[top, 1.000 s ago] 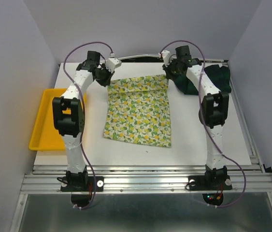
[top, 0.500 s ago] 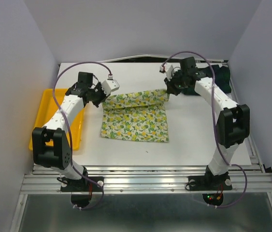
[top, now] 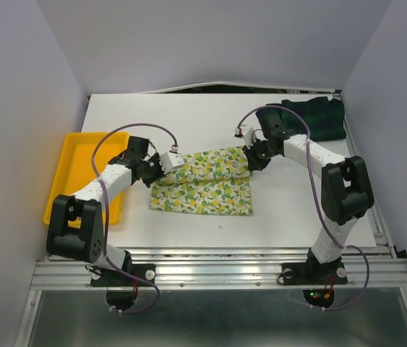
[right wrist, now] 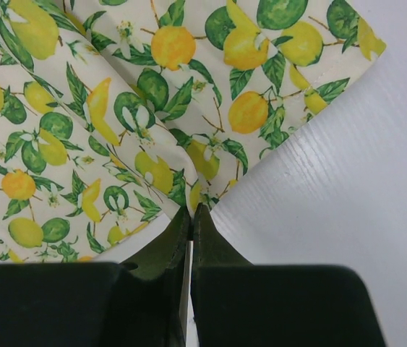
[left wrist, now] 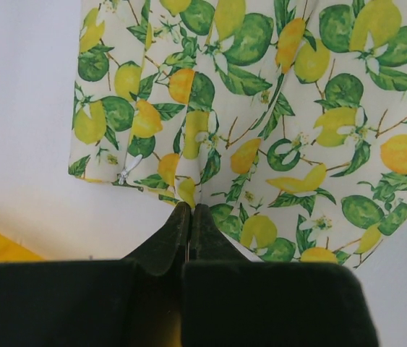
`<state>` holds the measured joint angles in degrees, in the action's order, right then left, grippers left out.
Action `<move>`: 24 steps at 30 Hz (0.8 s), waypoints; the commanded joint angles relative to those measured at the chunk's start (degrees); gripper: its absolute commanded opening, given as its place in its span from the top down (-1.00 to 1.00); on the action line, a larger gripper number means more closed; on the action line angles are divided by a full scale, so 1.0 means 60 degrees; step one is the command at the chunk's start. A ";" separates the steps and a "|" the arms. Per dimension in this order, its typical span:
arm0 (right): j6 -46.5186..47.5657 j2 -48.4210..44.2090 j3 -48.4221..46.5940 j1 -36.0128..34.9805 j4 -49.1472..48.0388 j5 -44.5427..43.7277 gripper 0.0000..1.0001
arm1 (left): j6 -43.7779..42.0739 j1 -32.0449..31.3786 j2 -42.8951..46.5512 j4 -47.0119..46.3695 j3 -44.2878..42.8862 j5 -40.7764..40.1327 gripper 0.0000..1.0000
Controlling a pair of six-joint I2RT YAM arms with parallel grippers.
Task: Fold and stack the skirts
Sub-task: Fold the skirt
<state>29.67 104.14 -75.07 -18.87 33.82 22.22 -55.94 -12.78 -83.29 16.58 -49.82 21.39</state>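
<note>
The lemon-print skirt [top: 204, 183] lies mid-table, its far edge lifted and carried over its near part. My left gripper [top: 165, 166] is shut on its far left corner; the left wrist view shows the cloth [left wrist: 261, 130] pinched at the fingertips [left wrist: 191, 210]. My right gripper [top: 250, 160] is shut on the far right corner; the right wrist view shows the cloth [right wrist: 152, 108] pinched at the fingertips [right wrist: 191, 210]. The plaid skirt [top: 311, 119] lies bunched at the far right of the table, untouched.
A yellow plastic tray [top: 69, 177] sits at the table's left edge, under my left arm. The white table top [top: 189, 112] ends at a metal rail in front. Purple-grey walls close in left, right and back.
Both grippers have moved toward the near edge, each holding a far corner of the lemon skirt. The far half is folding over the near half. The plaid skirt has not moved.
</note>
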 commanded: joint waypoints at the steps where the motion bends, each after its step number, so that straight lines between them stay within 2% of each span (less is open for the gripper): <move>1: -0.0257 -0.0569 -0.0625 0.0011 -0.0321 -0.0334 0.99 | 0.0066 0.0049 0.0770 -0.0390 -0.0016 -0.0400 1.00; 5: -0.0418 -0.0744 -0.1227 0.0011 0.0221 -0.0246 0.99 | 0.0197 0.0049 0.1311 -0.0346 -0.0265 -0.0576 1.00; 10: -0.0492 -0.1345 -0.1229 -0.0194 0.0514 -0.0275 0.99 | 0.0052 0.0035 0.1957 0.0166 -0.0631 -0.0620 1.00; 15: -0.0653 -0.1770 -0.0630 -0.0560 0.0720 -0.0231 0.99 | -0.0270 0.0035 0.2279 0.1030 -0.0515 -0.0459 1.00; 24: -0.0448 -0.2839 0.1787 -0.1175 0.0252 -0.0055 0.99 | -0.1091 -0.0024 0.3508 0.1983 0.0758 -0.0152 1.00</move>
<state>26.59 89.95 -67.94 -24.58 36.38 21.69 -59.51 -12.73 -66.32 24.38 -48.34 19.40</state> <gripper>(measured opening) 0.030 0.037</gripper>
